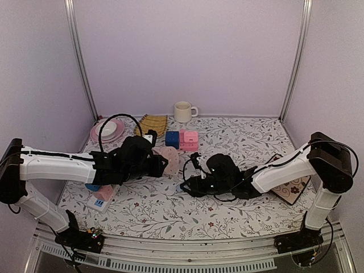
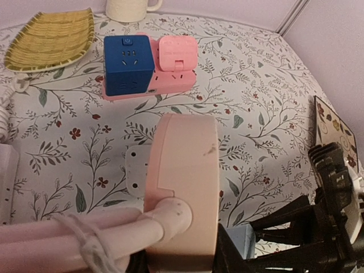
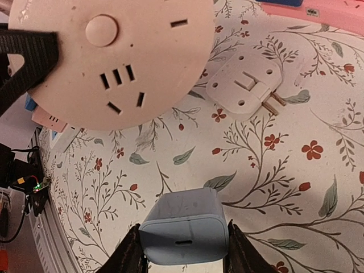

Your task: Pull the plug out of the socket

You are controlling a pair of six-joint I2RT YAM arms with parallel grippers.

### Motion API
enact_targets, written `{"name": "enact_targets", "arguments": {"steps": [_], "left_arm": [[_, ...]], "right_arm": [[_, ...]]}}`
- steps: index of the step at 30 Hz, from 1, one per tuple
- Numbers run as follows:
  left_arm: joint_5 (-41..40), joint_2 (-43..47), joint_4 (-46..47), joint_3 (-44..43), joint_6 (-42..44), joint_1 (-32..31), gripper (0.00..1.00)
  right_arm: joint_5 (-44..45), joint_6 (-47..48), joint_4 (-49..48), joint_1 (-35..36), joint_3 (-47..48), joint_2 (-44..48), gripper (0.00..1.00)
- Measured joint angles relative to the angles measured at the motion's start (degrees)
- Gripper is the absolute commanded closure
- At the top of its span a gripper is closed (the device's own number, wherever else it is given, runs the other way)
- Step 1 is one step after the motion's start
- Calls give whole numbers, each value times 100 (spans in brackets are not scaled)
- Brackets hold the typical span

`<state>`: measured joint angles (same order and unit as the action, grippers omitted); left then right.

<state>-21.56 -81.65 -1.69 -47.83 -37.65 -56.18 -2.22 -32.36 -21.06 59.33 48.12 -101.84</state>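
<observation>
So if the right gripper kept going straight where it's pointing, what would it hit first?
Probably the table top, not the round pink socket, whose holed face is turned toward the right gripper and the blue plug it holds. Depth is unclear, but it would likely pass below the socket toward the white adapter.

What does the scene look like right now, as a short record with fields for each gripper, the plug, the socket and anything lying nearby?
left gripper: shut on the round pink socket
right gripper: shut on the light blue plug
plug and socket: apart, with the socket's slots empty in the right wrist view
task state: plug already off
on the table: white adapter lying flat beside the socket, prongs showing
far side: blue cube, pink cube, yellow dish, mug
</observation>
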Motion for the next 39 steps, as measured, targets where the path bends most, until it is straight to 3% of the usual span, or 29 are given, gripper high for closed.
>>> {"name": "enact_targets", "arguments": {"steps": [9, 24, 31, 39], "left_arm": [[140, 0, 9, 0, 17, 26, 100], [339, -4, 15, 0, 35, 28, 100], [822, -313, 210, -63, 155, 33, 99], [1593, -1375, 343, -772, 278, -17, 97]], "right_arm": [[-118, -31, -101, 68, -44, -63, 49], [-50, -96, -81, 68, -352, 85, 23], [673, -76, 304, 68, -726, 1169, 7], [1714, -107, 874, 68, -1152, 2667, 1]]}}
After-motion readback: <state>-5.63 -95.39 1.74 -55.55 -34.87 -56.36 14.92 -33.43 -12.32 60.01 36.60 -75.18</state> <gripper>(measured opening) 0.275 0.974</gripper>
